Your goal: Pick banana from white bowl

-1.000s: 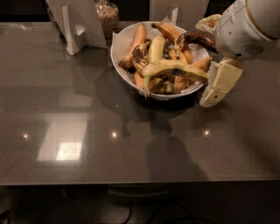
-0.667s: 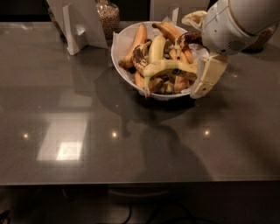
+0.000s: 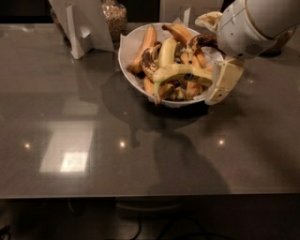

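The white bowl with a paper lining stands at the back middle of the dark table and holds several bananas. The long pale yellow-green banana lies across the front of the pile, its stem end hanging over the near rim and its right end reaching the gripper. My gripper is cream-coloured and hangs at the bowl's right rim, touching or right beside that end of the banana. A blackened curved banana lies behind it, just under my white wrist. Shorter orange-brown spotted bananas fill the rest of the bowl.
A white stand and a glass jar of grains are at the back left, behind the bowl. Another white holder stands behind the bowl. The glossy grey table stretches toward the front edge.
My arm has moved left, bringing the gripper from beside the bowl up against its right rim. The bananas and bowl have not visibly moved.
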Robot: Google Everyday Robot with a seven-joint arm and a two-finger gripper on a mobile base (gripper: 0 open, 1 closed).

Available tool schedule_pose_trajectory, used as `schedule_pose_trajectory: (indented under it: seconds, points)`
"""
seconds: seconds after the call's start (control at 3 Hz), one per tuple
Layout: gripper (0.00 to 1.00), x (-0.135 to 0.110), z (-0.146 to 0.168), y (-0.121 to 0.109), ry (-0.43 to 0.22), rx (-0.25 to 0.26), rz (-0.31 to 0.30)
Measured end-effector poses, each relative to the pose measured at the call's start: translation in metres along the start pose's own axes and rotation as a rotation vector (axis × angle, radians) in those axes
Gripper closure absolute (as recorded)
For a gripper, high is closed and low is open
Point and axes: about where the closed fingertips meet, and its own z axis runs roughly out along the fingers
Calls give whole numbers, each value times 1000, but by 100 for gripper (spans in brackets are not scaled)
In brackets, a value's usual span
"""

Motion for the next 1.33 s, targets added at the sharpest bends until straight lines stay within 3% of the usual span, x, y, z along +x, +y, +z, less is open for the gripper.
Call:
schedule_pose_trajectory:
  seconds: [0.33, 0.67, 1.33]
  points:
    - [1, -1, 8, -9, -30, 24, -22]
    - [20, 3, 19, -15, -62, 37, -20]
    - [29, 14, 35, -14, -81, 30, 4]
